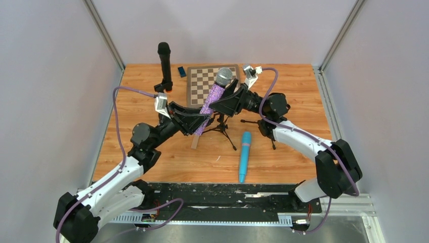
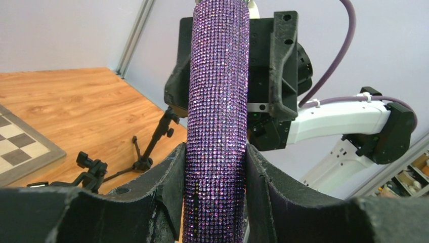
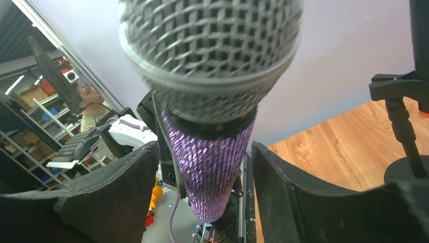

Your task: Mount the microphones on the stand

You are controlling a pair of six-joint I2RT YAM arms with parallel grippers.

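The purple microphone with a silver grille is held tilted above the table. My left gripper is shut on its lower body, and its pads press both sides of the body. My right gripper is open around the upper body just below the grille, with a gap on each side. The black microphone stands upright at the back left, orange end down. The light blue microphone lies on the table in front. A black tripod stand is under the purple microphone.
A second tripod stand is under my right arm. A chessboard lies at the back, with a small blue object beside it. A small wooden piece lies near the tripod. Walls enclose three sides.
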